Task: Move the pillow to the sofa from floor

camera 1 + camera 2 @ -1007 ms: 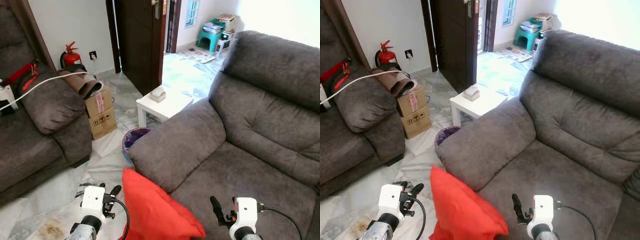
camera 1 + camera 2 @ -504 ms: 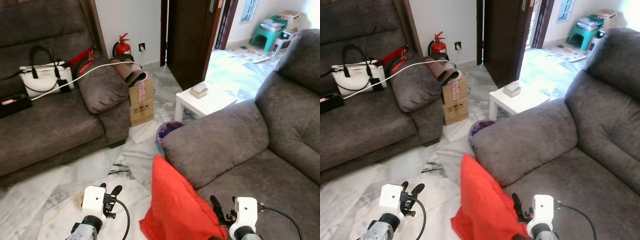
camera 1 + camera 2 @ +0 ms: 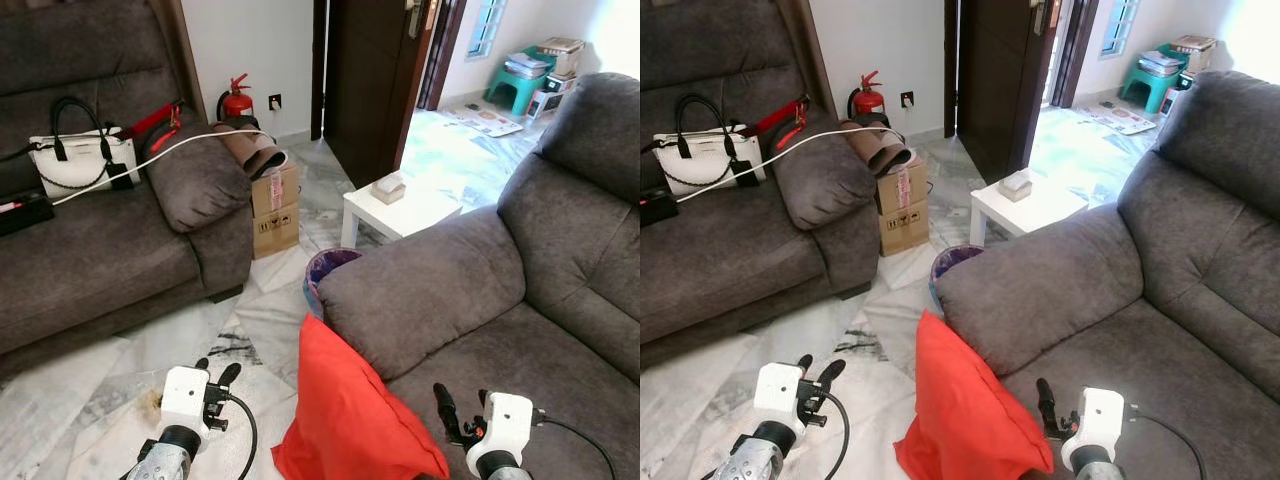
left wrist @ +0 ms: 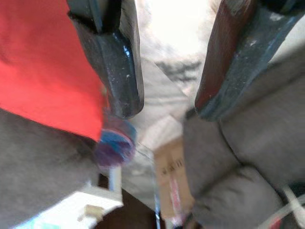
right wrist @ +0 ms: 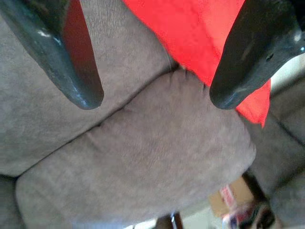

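Your pillow (image 3: 350, 410), bright red, stands on edge between the two arms, leaning against the front of the sofa (image 3: 500, 300) just below its armrest; its lower corner seems to reach down toward the floor (image 3: 120, 390), though the bottom edge of the head views cuts it off. Your left gripper (image 3: 217, 378) is raised over the marble floor to the pillow's left, apart from it, fingers spread with nothing between them; the left wrist view shows the same gap, with red cloth beside one finger (image 4: 114, 62). Your right gripper (image 3: 447, 410) hangs over the sofa seat just right of the pillow, fingers likewise wide apart and holding nothing, as the right wrist view shows.

Behind, a purple bin (image 3: 328, 268) sits by the armrest, with a small white bench (image 3: 400, 208) beyond it. A second couch (image 3: 100, 250) on the left carries a white bag (image 3: 82, 160), next to a box (image 3: 275, 205).
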{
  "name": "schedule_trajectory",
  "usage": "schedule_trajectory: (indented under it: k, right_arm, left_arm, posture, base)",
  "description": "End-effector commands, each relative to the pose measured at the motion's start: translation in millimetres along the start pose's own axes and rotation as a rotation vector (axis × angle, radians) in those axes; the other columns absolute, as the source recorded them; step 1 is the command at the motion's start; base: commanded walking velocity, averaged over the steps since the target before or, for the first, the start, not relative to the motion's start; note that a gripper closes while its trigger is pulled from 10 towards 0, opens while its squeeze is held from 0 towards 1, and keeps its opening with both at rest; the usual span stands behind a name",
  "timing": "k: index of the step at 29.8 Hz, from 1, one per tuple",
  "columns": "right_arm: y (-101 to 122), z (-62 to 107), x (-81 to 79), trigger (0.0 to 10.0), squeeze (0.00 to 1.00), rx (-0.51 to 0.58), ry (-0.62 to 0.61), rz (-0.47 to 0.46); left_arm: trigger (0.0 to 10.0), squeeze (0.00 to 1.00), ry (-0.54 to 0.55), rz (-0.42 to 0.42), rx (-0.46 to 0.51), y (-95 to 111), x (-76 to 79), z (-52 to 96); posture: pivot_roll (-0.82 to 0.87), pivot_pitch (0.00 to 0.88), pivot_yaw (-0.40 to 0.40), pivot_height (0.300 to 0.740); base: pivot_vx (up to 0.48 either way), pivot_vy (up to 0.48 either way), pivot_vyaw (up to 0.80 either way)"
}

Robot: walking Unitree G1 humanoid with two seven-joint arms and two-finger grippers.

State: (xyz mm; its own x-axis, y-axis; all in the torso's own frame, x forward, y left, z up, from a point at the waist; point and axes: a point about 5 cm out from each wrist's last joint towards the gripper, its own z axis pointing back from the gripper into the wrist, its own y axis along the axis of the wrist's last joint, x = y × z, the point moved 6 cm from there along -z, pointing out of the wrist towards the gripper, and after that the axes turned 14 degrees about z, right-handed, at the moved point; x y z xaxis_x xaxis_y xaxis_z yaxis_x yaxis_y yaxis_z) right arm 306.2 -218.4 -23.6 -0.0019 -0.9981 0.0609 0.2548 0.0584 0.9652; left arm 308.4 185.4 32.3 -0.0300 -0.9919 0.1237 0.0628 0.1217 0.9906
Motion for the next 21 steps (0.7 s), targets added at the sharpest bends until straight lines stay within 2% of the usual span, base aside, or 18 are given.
schedule_trajectory:
  k: [1, 2, 3, 4, 10, 11, 12, 13, 21]
  right_arm:
    - [12.5, -2.6, 4.9, 10.0, 0.00, 0.053, -0.019, -0.031]
    - [14.9, -2.9, 5.7, 10.0, 0.87, 0.064, -0.020, -0.036]
    - [15.2, -3.0, 5.9, 10.0, 0.87, 0.065, -0.021, -0.036]
    - [16.5, -3.1, 6.6, 10.0, 1.00, 0.072, -0.023, -0.037]
    - [15.8, -2.3, 10.9, 10.0, 1.00, 0.068, -0.051, -0.038]
    - [13.9, -1.9, 8.0, 10.0, 0.33, 0.060, -0.034, -0.033]
    - [13.2, -1.7, 6.9, 10.0, 0.33, 0.056, -0.027, -0.032]
    - [13.0, -1.0, 6.2, 10.0, 0.00, 0.057, -0.026, -0.030]
    - [9.7, -1.5, -0.8, 10.0, 0.00, 0.036, 0.008, -0.020]
  left_arm:
    - [10.0, 0.00, 0.018, -0.018, 0.064, 16.6, -5.1, -2.9]
    - [10.0, 0.00, 0.014, -0.018, 0.073, 19.7, -4.3, -3.6]
    - [10.0, 0.00, 0.013, -0.019, 0.074, 20.2, -3.8, -3.7]
    - [10.0, 0.00, 0.009, -0.019, 0.074, 20.7, -2.8, -3.8]
    - [10.0, 0.00, -0.003, -0.023, 0.051, 13.8, 0.3, -0.5]
    - [10.0, 0.00, -0.008, -0.024, 0.039, 10.4, 1.0, 1.6]
    - [10.0, 0.00, -0.008, -0.025, 0.037, 9.6, 1.1, 2.3]
    - [10.0, 0.00, -0.005, -0.025, 0.031, 7.8, 0.6, 3.8]
    - [10.0, 0.00, -0.003, -0.013, 0.017, 2.6, 3.4, 6.9]
  posture:
    - [0.01, 0.067, -0.002, 0.740]
    - [0.01, 0.066, -0.001, 0.740]
    - [0.01, 0.066, -0.001, 0.740]
    - [0.01, 0.062, 0.001, 0.740]
    - [0.01, 0.049, 0.007, 0.740]
    - [0.01, 0.048, 0.009, 0.740]
    - [0.01, 0.048, 0.009, 0.740]
    - [0.00, 0.046, 0.010, 0.740]
    - [0.00, 0.034, 0.013, 0.740]
  base:
    - [0.000, 0.000, 0.00]
    - [0.000, 0.000, 0.00]
    - [0.000, 0.000, 0.00]
    - [0.000, 0.000, 0.00]
    - [0.000, 0.000, 0.00]
    - [0.000, 0.000, 0.00]
    - [0.000, 0.000, 0.00]
    - [0.000, 0.000, 0.00]
    - [0.000, 0.000, 0.00]
